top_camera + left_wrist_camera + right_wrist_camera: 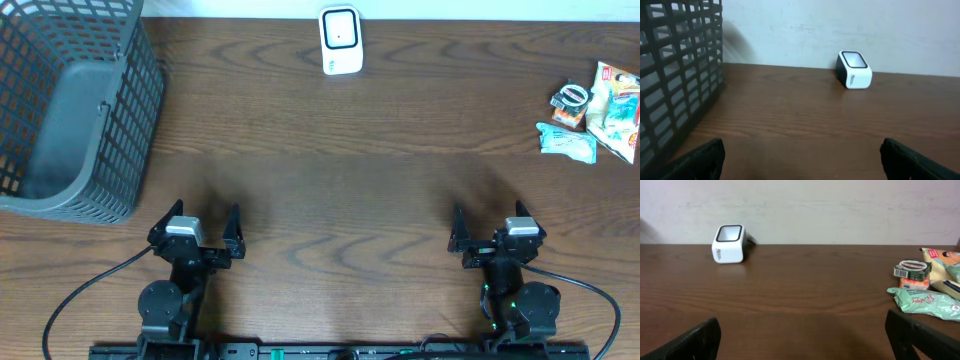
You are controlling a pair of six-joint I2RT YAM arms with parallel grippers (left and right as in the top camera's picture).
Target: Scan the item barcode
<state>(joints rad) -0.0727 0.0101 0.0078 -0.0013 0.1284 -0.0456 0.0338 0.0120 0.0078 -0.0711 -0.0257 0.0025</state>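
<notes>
Two claws, both empty, are raised at the near edge of the dark wood table [350, 170]. The left claw [206, 212] sits near left with its fingers spread wide and nothing between them. The right claw [488, 215] sits near right, equally wide and holding nothing. In each wrist view only the two dark fingertips show at the bottom corners, with bare table between. The white barcode scanner [341, 41] stands at the far edge, roughly centre, with its dark window on the top face, well apart from both claws. From the left wrist it sits far and right of centre [855, 70]; from the right wrist, far and left [729, 244]. The items to scan lie in a loose cluster at the far right, well apart from the scanner and untouched. The teal packet [566, 141] lies flat, nearest of the group. Just beyond it a small dark item with a white barcode label [911, 269] rests on top of an orange pack [912, 283]. A printed snack bag [617, 110] lies to the right of these, touching or overlapping them, and runs to the frame edge. A dark grey mesh basket [135, 130] fills the far left corner, upright with its opening up, and its wall looms at the left of the left wrist view.
</notes>
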